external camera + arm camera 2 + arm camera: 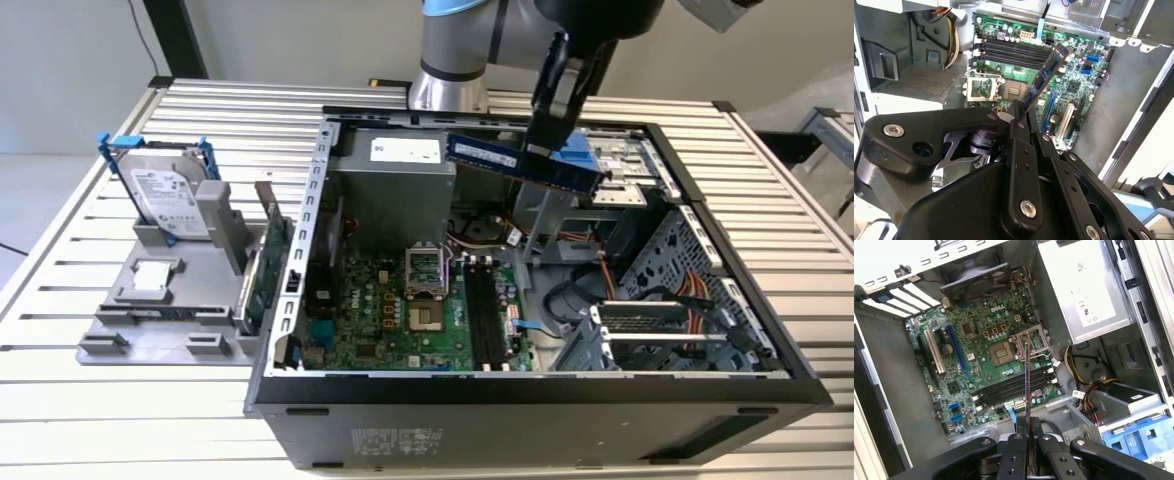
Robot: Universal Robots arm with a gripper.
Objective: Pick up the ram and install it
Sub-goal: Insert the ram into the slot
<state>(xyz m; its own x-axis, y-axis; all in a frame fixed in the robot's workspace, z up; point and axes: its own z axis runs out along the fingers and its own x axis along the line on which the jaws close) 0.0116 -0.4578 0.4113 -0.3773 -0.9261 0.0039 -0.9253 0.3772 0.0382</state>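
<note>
The ram [487,153] is a thin blue stick hanging tilted in the air over the rear half of the open computer case [534,390]. My gripper [542,148] is shut on it near its middle. In both wrist views the ram [1048,72] [1027,371] sticks out from between the black fingers [1023,150] [1015,452], seen edge-on in the first wrist view. Below it lies the green motherboard [387,320] with its long black memory slots [487,322] [1014,50] [1009,385]. The ram is well above the slots and touches none of them.
On the exterior view's left a grey stand [160,300] holds a silver hard drive [167,200] in a blue frame, and a green expansion card [274,262]. Inside the case are the power supply [394,185], cables [694,295] and a drive cage [667,270].
</note>
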